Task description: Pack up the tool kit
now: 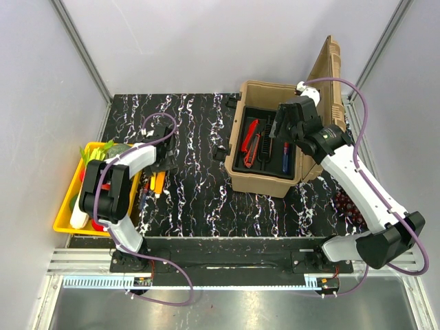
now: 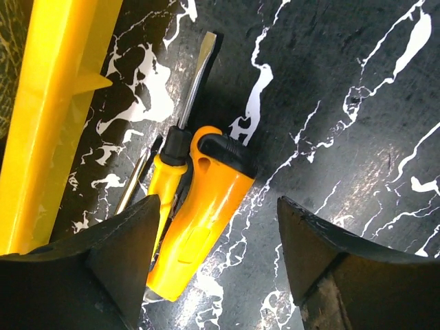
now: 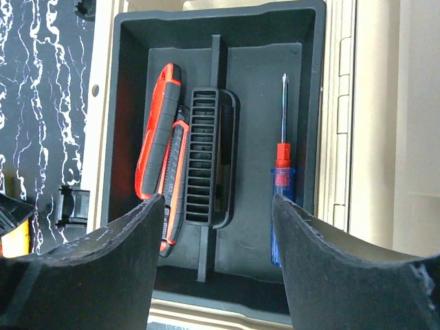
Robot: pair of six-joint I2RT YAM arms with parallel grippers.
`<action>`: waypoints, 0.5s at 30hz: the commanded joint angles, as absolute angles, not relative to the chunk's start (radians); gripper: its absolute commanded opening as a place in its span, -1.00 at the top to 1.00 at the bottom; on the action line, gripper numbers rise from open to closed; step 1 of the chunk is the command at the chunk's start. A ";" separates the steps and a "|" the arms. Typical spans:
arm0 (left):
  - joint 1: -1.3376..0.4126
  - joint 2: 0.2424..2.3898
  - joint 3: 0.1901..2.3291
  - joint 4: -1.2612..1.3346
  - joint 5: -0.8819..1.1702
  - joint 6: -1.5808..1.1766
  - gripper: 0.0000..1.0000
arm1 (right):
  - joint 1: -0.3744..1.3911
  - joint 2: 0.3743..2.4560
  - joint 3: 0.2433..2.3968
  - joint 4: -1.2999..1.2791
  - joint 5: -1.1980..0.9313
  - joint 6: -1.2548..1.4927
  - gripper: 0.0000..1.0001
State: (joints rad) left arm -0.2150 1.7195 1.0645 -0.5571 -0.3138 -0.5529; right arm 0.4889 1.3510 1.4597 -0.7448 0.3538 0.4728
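Toolbox (image 1: 261, 180) sitting open at table (image 1: 199, 199) right; we are hovering right tool (image 3: 217, 199), spread and empty, over its tray (image 3: 254, 103). Left tool (image 2: 218, 203), spread, straddling orange utility knife lying on table.

We count: open toolbox (image 1: 265, 180), inner tray (image 1: 271, 165) holding red tools (image 1: 251, 143) and blue screwdriver (image 1: 284, 158); orange tools (image 1: 157, 184) on table (image 1: 199, 199) beside yellow tray (image 1: 63, 206).

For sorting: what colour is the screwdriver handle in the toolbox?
Blue handle, red collar; best in right wrist view.
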 commanded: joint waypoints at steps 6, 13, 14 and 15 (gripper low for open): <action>-0.213 1.755 1.071 -0.480 -0.241 -0.552 -0.31 | 0.483 1.318 1.450 -0.713 0.361 0.471 -0.40; -0.213 1.773 1.080 -0.477 -0.212 -0.551 -0.26 | 0.483 1.333 1.451 -0.703 0.356 0.469 -0.40; -0.213 1.773 1.080 -0.474 -0.203 -0.549 -0.26 | 0.483 1.335 1.451 -0.703 0.354 0.469 -0.40; -0.213 1.775 1.077 -0.472 -0.201 -0.548 -0.25 | 0.483 1.335 1.451 -0.703 0.354 0.469 -0.40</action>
